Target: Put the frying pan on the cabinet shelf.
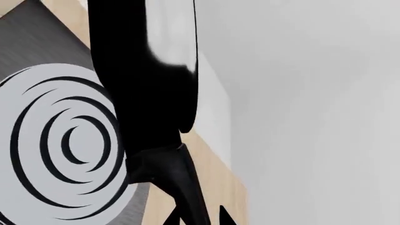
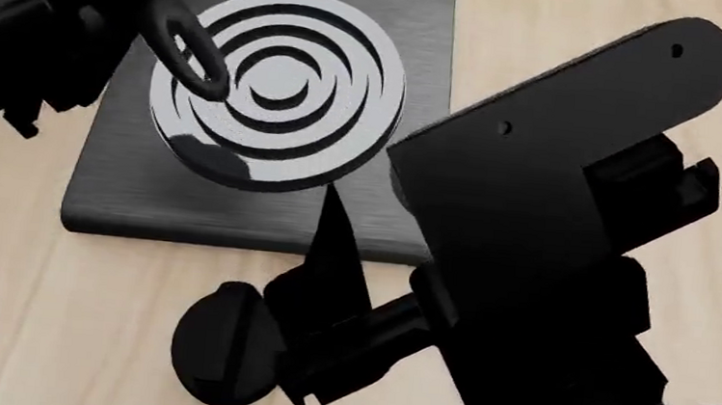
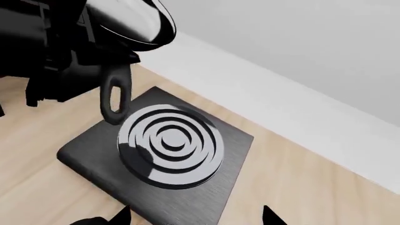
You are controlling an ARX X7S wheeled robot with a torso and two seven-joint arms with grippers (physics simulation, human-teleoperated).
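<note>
Gripping the frying pan, the left gripper holds it in the air above the hob plate, at about ten o'clock from the plate's rings in the head view. The pan's handle hangs down, its looped end toward the rings; the long axis runs steeply, bowl uppermost. Only the right wrist view shows the glossy bowl; the left wrist view shows the pan edge-on beside a pale wall. The right gripper shows two fingertips spread apart, holding nothing.
</note>
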